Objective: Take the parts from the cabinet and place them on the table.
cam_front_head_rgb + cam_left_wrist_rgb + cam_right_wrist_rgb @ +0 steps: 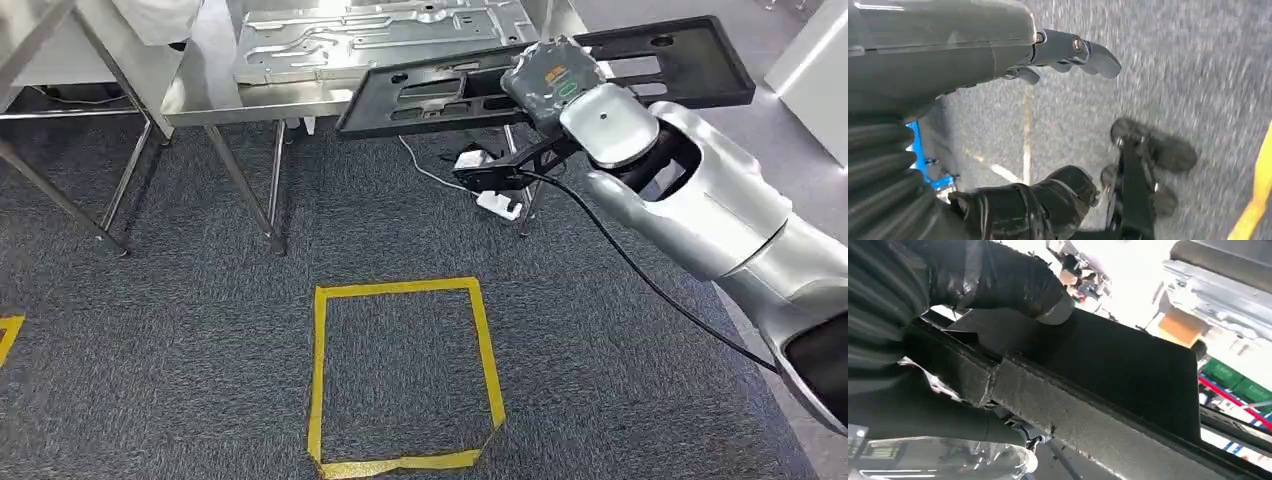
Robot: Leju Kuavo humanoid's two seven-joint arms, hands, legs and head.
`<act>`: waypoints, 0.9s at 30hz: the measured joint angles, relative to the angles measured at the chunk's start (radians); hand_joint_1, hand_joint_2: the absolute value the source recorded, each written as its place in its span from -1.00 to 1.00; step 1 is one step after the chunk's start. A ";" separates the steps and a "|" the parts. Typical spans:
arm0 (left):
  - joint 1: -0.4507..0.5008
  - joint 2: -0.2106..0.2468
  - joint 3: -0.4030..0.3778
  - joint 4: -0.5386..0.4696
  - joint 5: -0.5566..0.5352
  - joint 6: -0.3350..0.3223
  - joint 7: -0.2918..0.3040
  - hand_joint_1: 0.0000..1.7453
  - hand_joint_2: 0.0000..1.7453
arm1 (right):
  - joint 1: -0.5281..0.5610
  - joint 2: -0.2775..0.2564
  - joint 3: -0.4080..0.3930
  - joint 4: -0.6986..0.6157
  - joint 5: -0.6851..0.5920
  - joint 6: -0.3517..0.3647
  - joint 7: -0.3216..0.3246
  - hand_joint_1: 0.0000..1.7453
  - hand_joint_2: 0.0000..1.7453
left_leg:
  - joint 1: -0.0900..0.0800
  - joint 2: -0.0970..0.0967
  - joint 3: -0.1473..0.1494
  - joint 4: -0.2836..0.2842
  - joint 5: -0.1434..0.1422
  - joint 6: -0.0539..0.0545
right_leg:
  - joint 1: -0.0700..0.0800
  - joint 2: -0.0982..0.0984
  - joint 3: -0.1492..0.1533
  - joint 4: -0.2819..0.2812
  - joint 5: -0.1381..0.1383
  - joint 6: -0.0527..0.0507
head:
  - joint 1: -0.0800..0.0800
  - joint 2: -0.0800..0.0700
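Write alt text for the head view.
The right robot hand holds a long black slotted part at the edge of a steel table bearing a silver stamped panel; a yellow tape square marks the grey carpet.

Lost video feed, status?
Right hand holds black panel at table edge. Left hand empty over carpet. Silver plate already on table.

Steel table (200, 95) carried a silver panel (380, 35); open surface remained along its near edge, partly overhung by the black part (440, 95).
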 joint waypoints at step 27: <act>-0.010 0.000 0.000 0.000 0.002 0.007 0.011 -1.00 1.00 | 0.024 -0.019 -0.019 -0.007 0.033 -0.006 -0.009 0.84 1.00 | 0.002 0.043 0.028 -0.009 -0.006 0.007 | 0.006 -0.003 -0.003 0.005 0.000 0.019 | 0.004 0.000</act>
